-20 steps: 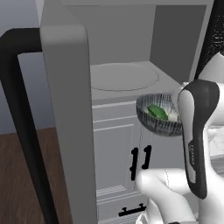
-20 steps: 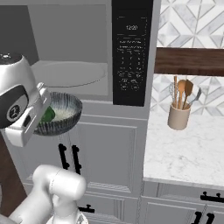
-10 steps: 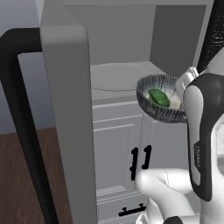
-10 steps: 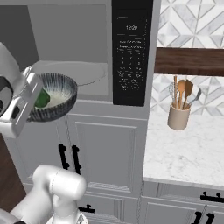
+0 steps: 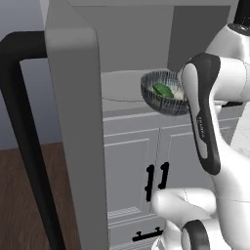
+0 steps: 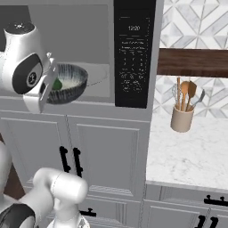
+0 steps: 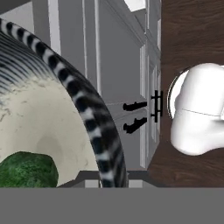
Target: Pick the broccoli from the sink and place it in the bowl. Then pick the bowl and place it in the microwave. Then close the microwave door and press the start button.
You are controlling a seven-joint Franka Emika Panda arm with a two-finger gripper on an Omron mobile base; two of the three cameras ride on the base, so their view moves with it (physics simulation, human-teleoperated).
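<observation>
Gripper [image 6: 50,91] is clamped on the near rim of the bowl [image 6: 69,83], and I see the broccoli [image 5: 162,90] lying inside it. From the gripper, the cabinet doors lie below past the bowl, which hangs at the microwave's open front, so I judge a forward push comes next

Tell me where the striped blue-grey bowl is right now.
The striped blue-grey bowl hangs tilted at the open microwave's mouth, above the cabinet doors, with the green broccoli floret inside; the right base view shows it left of the black control panel.
</observation>
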